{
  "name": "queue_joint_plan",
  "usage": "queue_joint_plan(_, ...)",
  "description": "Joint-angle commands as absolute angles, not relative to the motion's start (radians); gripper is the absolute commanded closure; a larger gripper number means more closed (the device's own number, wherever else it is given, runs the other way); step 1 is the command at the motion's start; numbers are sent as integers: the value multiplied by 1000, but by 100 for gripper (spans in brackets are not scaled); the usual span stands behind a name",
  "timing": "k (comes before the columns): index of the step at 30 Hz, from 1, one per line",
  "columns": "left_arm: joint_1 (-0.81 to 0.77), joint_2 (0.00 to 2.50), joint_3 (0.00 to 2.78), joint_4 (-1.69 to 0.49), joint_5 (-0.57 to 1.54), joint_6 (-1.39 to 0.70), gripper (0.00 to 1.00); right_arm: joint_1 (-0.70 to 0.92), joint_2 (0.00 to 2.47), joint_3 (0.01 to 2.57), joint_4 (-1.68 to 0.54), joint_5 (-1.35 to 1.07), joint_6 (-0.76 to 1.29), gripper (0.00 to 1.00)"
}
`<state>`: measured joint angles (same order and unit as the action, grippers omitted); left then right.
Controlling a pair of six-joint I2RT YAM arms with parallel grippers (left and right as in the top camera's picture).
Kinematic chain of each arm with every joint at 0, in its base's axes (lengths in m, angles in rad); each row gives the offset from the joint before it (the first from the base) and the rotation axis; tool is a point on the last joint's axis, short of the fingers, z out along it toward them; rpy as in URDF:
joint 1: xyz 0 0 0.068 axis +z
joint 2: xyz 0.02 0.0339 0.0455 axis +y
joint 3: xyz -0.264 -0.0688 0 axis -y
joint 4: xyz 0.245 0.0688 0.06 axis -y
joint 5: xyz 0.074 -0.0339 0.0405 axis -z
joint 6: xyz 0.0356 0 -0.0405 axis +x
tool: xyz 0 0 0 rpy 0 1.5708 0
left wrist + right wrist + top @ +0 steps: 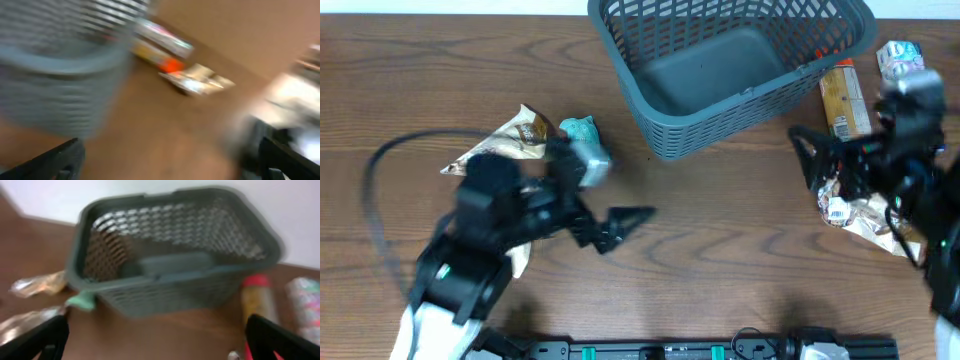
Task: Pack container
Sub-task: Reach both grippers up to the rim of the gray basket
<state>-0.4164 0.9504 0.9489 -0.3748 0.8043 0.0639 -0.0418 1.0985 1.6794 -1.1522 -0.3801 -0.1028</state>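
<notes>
While the slotted basket [720, 125] stands at the far middle of the surface [720, 280], the left tool [617, 226] hangs released to its front left, the right tool [810, 158] released just right of it.

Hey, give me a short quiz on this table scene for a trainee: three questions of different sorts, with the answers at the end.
1. True or false: the basket already has a snack packet in it.
2. Where is the teal packet? A) inside the basket. B) on the table, left of the basket. C) hanging on the basket's rim.
3. Fill the gap: the left gripper and the right gripper both stand ___.
Key: 1 false; 2 B; 3 open.
</notes>
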Motion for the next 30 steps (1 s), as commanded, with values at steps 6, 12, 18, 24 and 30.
queue_joint_plan(6, -479, 1150, 960, -314, 1164, -48, 1, -53, 1225, 1787, -1223, -457, -143, 1)
queue_joint_plan(12, -479, 1203, 960, -355, 1164, -276, 1, -54, 1230, 1787, -1134, -347, -71, 1)
queue_joint_plan(18, -479, 1208, 960, -342, 1163, -477, 1, -54, 1229, 1787, -1066, -340, -72, 1)
queue_joint_plan(24, -480, 1208, 960, -338, 1056, -546, 1, -54, 1234, 1787, -983, -246, -58, 1)
queue_joint_plan(30, -608, 1208, 970, -186, 842, -673, 1, -70, 1303, 1792, -835, -233, -57, 5)
